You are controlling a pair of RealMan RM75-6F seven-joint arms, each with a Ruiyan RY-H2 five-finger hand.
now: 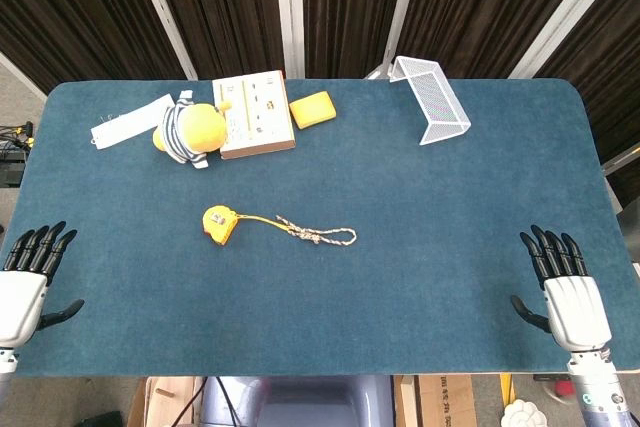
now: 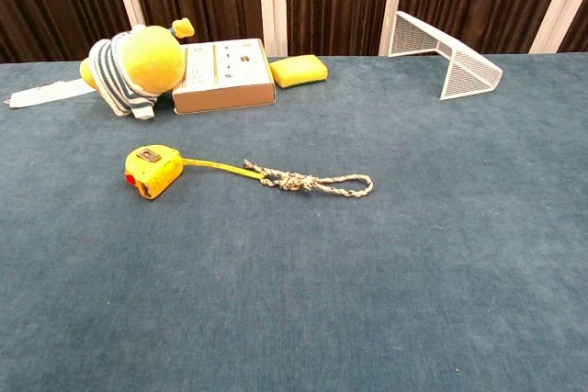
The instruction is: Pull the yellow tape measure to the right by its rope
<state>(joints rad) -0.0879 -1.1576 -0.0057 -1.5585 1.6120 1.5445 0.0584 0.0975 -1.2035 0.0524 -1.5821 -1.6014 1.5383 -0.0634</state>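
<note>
One yellow tape measure, one rope, two hands empty, fingers spread.

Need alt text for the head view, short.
Top-down view of a blue table: a yellow tape measure lies left of center, its knotted rope trailing right and ending in a loop. The left hand and right hand hover open above the near corners, touching nothing. A plush toy, box, sponge and wire rack line the far edge.
</note>
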